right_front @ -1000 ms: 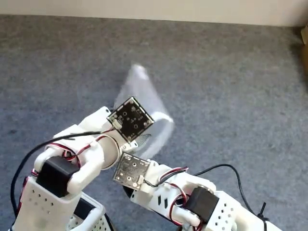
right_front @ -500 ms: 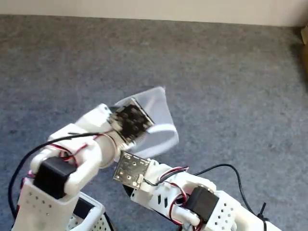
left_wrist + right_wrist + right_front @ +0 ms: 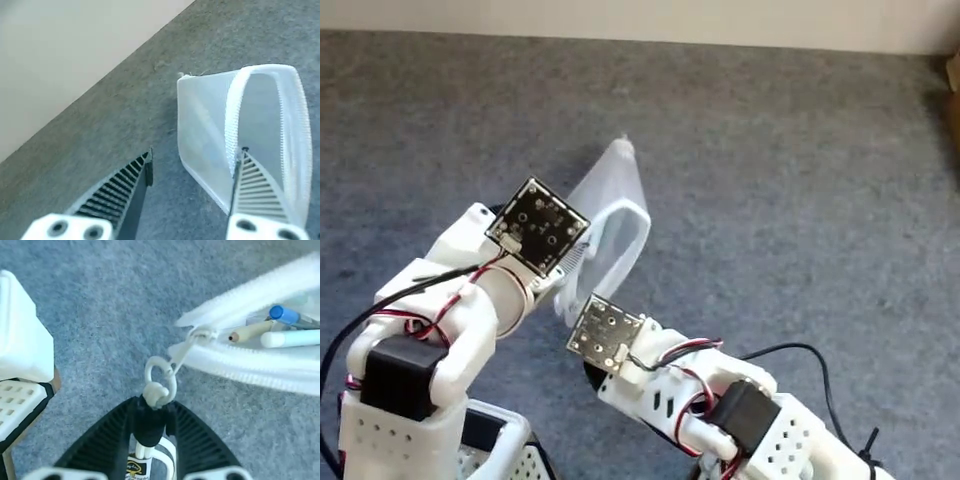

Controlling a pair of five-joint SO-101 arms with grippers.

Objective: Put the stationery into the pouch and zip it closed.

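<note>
A translucent white pouch [image 3: 612,212] stands tilted on the grey carpet, its zipper mouth open. In the right wrist view the pouch [image 3: 260,365] holds a blue-capped pen [image 3: 282,314], a pencil [image 3: 252,331] and a white pen [image 3: 295,338]. My right gripper [image 3: 150,412] is shut on the cord of the zipper pull ring [image 3: 160,377], which is stretched taut to the slider [image 3: 200,334]. My left gripper [image 3: 196,154] is open, with one finger [image 3: 252,182] at the pouch's [image 3: 205,130] zipper rim and the other finger [image 3: 131,187] over bare carpet.
Both arms crowd the near middle of the high view, the left wrist's board [image 3: 538,225] beside the pouch. The left arm's white body [image 3: 20,335] sits close to my right gripper. Open carpet [image 3: 800,150] lies beyond, with a pale wall strip [image 3: 640,15] at the far edge.
The left wrist has swung to the left. The pouch has turned and now stands taller, its far corner pointing away. The right arm shifted slightly.
</note>
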